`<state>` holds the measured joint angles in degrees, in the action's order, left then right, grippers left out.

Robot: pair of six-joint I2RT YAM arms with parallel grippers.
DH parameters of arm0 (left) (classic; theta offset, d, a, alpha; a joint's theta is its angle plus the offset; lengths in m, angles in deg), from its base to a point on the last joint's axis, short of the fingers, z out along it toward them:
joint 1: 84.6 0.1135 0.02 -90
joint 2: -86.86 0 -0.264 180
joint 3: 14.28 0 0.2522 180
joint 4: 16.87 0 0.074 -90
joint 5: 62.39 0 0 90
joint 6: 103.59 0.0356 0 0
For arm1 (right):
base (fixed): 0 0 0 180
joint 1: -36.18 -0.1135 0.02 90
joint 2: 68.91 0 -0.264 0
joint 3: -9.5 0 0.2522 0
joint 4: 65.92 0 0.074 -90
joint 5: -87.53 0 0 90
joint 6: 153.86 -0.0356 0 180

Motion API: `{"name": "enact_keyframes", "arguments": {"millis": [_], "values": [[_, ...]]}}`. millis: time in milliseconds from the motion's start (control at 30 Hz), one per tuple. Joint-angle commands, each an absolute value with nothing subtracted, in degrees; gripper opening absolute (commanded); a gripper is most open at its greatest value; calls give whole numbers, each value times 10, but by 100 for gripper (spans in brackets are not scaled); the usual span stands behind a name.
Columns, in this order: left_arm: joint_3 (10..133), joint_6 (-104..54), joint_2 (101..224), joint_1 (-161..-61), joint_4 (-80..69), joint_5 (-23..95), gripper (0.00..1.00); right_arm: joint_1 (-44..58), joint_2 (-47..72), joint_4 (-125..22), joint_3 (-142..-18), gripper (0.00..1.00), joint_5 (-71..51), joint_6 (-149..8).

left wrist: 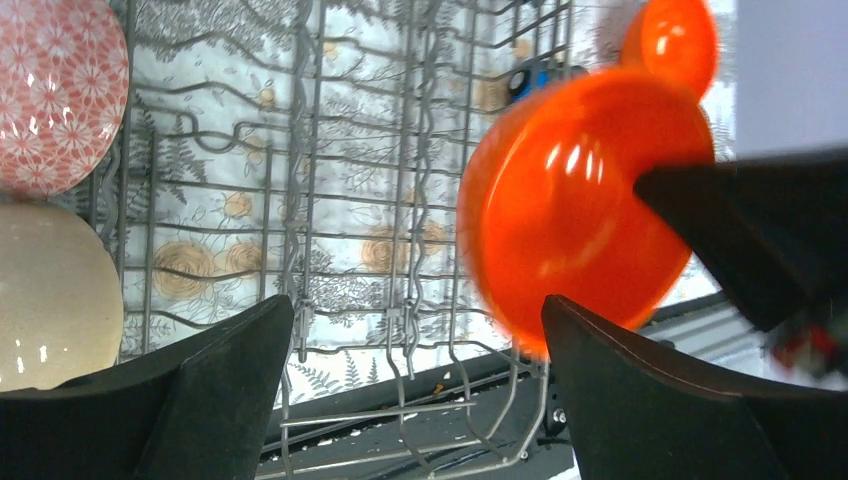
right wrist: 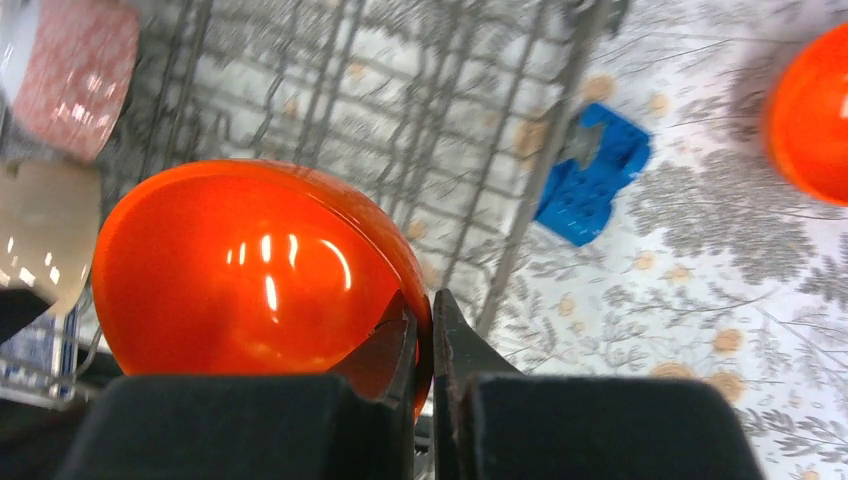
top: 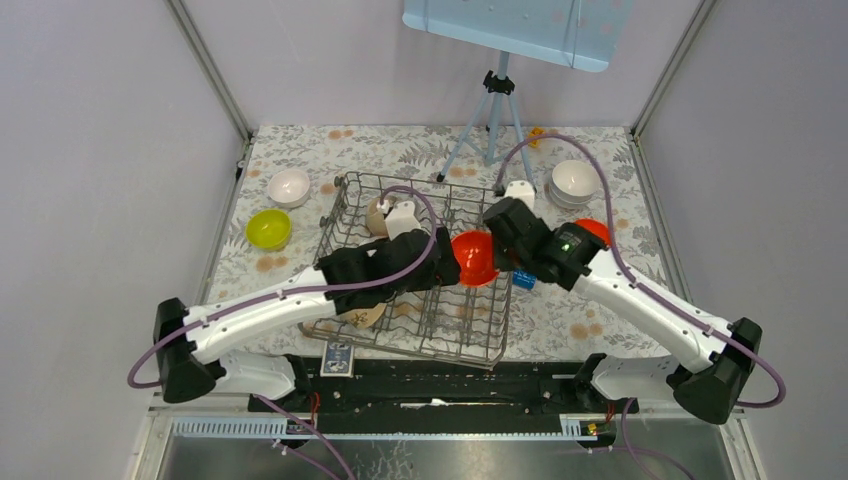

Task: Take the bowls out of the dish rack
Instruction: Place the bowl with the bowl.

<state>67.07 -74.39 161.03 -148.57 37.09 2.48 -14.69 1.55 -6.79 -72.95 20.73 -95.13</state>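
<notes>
The right pincer (right wrist: 425,312) is clamped on the rim of an orange-red bowl (right wrist: 250,270), tilted at the 3 o'clock edge of the dish rack (top: 450,322); the left pincer (left wrist: 415,305) gapes wide beside it. Crowding the bowl – a blue block (right wrist: 592,172) just beside the rack at its 4 o'clock, a second orange-red bowl (top: 594,229) toward 2. In the rack sit a beige bowl (left wrist: 50,295) and a pink patterned bowl (left wrist: 55,90). White bowls (top: 574,180) lie at 1 o'clock, a lime-yellow bowl (top: 269,228) at 9, a tripod (top: 495,110) at 12. A card (top: 338,358) at 7 – print unreadable.
</notes>
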Motion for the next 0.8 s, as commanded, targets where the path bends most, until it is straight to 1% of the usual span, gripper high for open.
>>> {"name": "enact_keyframes", "arguments": {"millis": [0, 100, 133, 267, 400, 500, 600, 767], "values": [[646, -675, 1533, -1481, 295, 24, 99, -47, -10, -47, -777, 0, 206, -903], [617, -654, 1484, -1476, 281, -6, 99, 51, -14, -60, -779, 0, 157, -898], [605, -650, 1462, -1475, 277, -21, 99, 98, -13, -69, -777, 0, 141, -903], [546, -639, 1391, -1475, 253, -66, 99, 238, -15, -118, -745, 0, 91, -951], [476, -646, 1328, -1475, 234, -84, 99, 374, -8, -160, -707, 0, 59, -1000], [443, -660, 1294, -1475, 240, -96, 99, 413, 7, -179, -691, 0, 99, -1015], [426, -662, 1275, -1474, 246, -99, 99, 447, 23, -203, -671, 0, 100, -1031], [413, -668, 1264, -1475, 247, -98, 99, 457, 81, -194, -678, 0, 119, -1015]]}}
